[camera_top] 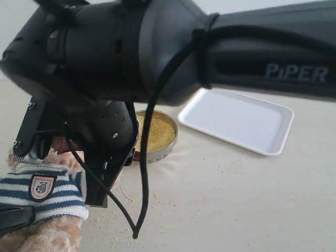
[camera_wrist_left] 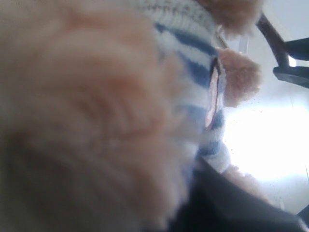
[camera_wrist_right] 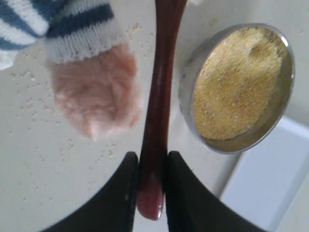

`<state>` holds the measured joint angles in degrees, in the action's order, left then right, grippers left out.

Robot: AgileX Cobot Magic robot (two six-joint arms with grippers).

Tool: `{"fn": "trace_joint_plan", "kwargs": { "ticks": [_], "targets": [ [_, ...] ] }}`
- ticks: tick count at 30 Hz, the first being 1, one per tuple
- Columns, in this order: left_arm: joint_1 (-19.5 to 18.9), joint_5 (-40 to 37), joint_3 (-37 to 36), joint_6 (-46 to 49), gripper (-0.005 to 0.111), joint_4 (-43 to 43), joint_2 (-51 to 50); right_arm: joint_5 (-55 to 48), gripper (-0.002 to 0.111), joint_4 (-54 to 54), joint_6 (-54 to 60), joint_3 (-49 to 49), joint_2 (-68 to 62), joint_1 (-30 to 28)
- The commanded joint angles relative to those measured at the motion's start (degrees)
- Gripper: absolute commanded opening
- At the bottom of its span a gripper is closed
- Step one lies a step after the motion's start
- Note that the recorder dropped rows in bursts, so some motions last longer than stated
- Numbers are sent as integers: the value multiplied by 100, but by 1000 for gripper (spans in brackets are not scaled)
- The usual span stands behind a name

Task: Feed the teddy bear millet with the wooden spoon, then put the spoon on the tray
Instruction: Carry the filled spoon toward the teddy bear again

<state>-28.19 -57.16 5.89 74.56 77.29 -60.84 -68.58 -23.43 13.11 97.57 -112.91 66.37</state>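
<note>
The teddy bear (camera_top: 44, 191) sits at the lower left in its striped shirt with a shield badge. Its fur fills the left wrist view, where my left gripper (camera_wrist_left: 193, 195) is pressed into the bear's body; one dark finger (camera_wrist_left: 236, 205) shows. My right gripper (camera_wrist_right: 153, 169) is shut on the handle of the wooden spoon (camera_wrist_right: 157, 111), near the handle's end. The spoon's bowl is out of that view, toward the bear, whose paw (camera_wrist_right: 91, 96) lies beside the handle. The millet (camera_wrist_right: 239, 82) fills the metal bowl (camera_top: 167, 148). The white tray (camera_top: 236, 121) lies at the right.
The right arm's black body (camera_top: 173, 47) spans the top of the exterior view and hides the bear's head. Loose grains (camera_top: 157, 199) are scattered on the pale table around the bowl and the bear. A black cable (camera_top: 144, 173) hangs from the arm.
</note>
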Motion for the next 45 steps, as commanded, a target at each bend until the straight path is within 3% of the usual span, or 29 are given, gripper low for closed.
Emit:
{"fn": "trace_joint_plan", "kwargs": {
  "ticks": [1, 20, 45],
  "targets": [
    [-18, -122, -1, 46, 5, 133, 41, 375, 0, -872, -237, 45, -123, 212],
    [-18, -122, -1, 46, 5, 133, 41, -139, 0, -2155, -869, 45, -400, 328],
    [-18, -122, -1, 46, 5, 133, 41, -139, 0, -2490, -1367, 21, -429, 541]
  ]
}}
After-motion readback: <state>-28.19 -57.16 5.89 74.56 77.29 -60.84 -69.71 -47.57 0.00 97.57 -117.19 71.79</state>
